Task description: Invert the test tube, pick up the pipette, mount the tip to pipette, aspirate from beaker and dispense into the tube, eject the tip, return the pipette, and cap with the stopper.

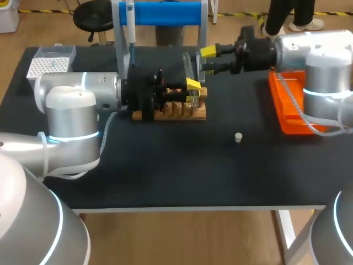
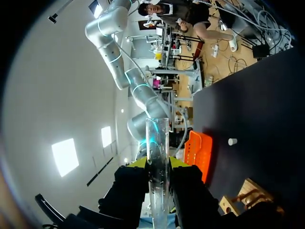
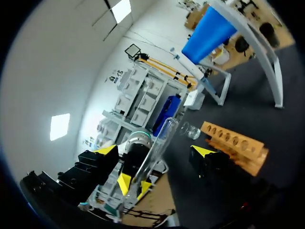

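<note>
My left gripper (image 1: 193, 88) hovers over the wooden rack (image 1: 171, 112) and is shut on a clear glass test tube (image 1: 189, 66). In its wrist view the tube (image 2: 157, 143) stands straight out between the yellow tips of the left gripper (image 2: 157, 164). The right gripper (image 1: 208, 59) is wide open beside the tube's far end. Seen from the right wrist, the tube (image 3: 161, 138) runs between the spread fingers of the right gripper (image 3: 155, 150) without touching either. The pipette (image 1: 130, 27) hangs on the blue stand (image 1: 165, 13). A white stopper (image 1: 238, 137) lies alone on the black mat.
An orange tray (image 1: 288, 107) sits at the right edge under my right arm. A white tip box (image 1: 49, 63) stands at the back left. A small clear glass vessel (image 3: 189, 130) shows beside the rack (image 3: 236, 140).
</note>
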